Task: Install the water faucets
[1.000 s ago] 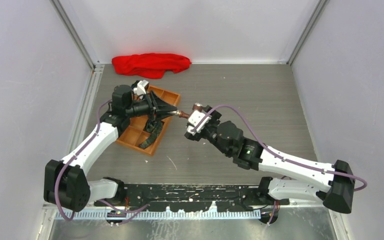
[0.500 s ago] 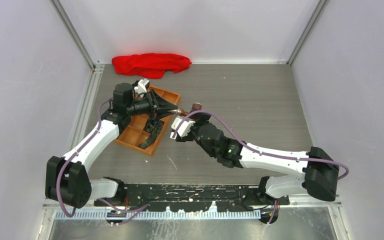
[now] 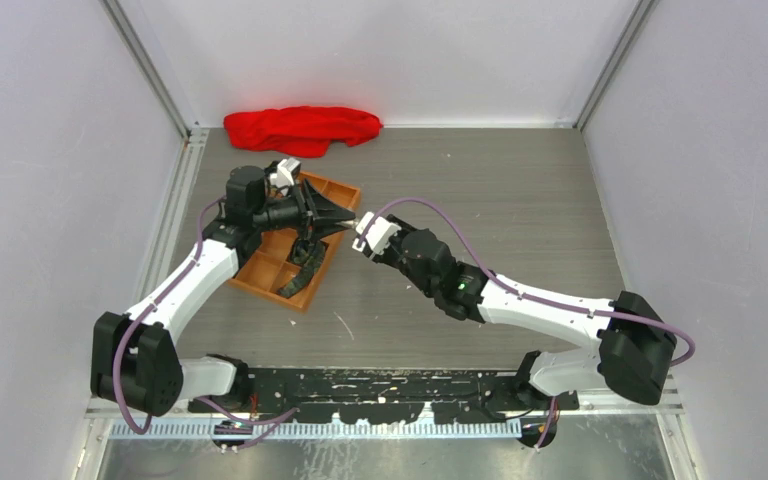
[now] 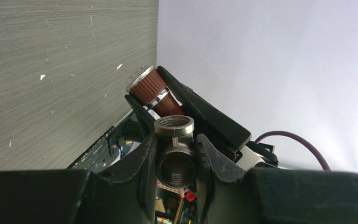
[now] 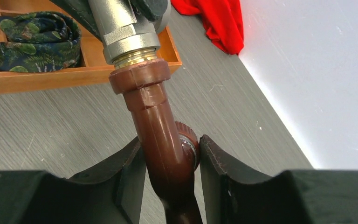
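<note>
- The right gripper has just come in and closed: its jaws now pinch the brown faucet by its pipe.
- The faucet's collar sits at the silvery fitting, which is clamped in the left gripper.
- So screwing in can probably begin.
- The orange tray edge is near; rightward the table gives room.

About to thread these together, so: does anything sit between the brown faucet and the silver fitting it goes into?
Nothing visible does. The faucet has its collar up against the silver fitting, with only a brass thread showing at the joint. The right gripper clamps the faucet, and the left gripper holds the fitting.
</note>
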Available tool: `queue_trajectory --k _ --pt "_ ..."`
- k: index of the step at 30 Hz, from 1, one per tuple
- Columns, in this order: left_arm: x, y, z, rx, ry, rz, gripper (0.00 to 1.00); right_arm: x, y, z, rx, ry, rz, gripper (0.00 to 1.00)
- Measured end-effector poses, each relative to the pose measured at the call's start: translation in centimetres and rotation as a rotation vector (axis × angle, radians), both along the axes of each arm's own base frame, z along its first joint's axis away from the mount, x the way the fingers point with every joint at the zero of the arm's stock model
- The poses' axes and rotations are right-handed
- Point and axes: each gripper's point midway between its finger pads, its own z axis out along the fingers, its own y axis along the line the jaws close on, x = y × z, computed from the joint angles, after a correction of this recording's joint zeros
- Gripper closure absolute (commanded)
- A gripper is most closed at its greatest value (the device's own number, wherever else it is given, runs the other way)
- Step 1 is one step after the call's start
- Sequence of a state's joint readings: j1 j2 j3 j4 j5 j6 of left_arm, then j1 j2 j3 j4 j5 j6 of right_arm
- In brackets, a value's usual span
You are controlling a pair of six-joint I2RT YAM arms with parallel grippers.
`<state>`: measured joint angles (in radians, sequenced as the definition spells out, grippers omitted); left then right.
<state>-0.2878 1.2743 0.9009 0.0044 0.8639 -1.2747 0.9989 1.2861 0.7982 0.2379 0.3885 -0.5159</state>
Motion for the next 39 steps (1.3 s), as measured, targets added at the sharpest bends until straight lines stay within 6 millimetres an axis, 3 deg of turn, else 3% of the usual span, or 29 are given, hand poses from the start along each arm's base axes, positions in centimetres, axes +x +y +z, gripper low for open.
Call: queue_trajectory --k 3,10,15,22,23,26,29,33,39 --pt "0.0 0.0 0.0 0.001 0.002 0.0 1.0 -0.2 0.2 -0.1 0.016 0.032 0.017 0.86" --pt "-0.3 -0.1 0.0 -0.003 -0.007 -0.019 1.0 -1.1 0.5 -0.4 0.132 0.238 0.113 0.99" --pt "0.0 -0.4 0.0 -0.014 -0.033 -0.063 1.0 -2.2 0.3 -0.5 0.309 0.53 0.218 0.99" --pt "0.2 -0.9 0.5 -0.041 -0.091 -0.123 1.0 -6.6 1.6 1.4 0.671 1.05 0.39 0.99" --pt "0.2 -0.9 0.6 -0.044 -0.102 -0.133 1.0 -7.2 2.0 1.7 0.716 1.125 0.42 0.96" --pt "0.0 -1.0 0.5 -0.051 -0.103 -0.158 1.0 -8.5 2.3 2.4 0.814 1.295 0.454 0.48" --pt "-0.1 -1.1 0.4 -0.055 -0.096 -0.171 1.0 -9.1 2.1 3.2 0.864 1.39 0.467 0.22" --pt "0.1 -1.1 0.1 -0.051 -0.097 -0.163 1.0 -9.4 1.8 4.1 0.85 1.362 0.487 0.06" --pt "0.3 -1.0 0.1 -0.057 -0.105 -0.151 1.0 -9.2 1.2 4.6 0.842 1.307 0.45 0.0"
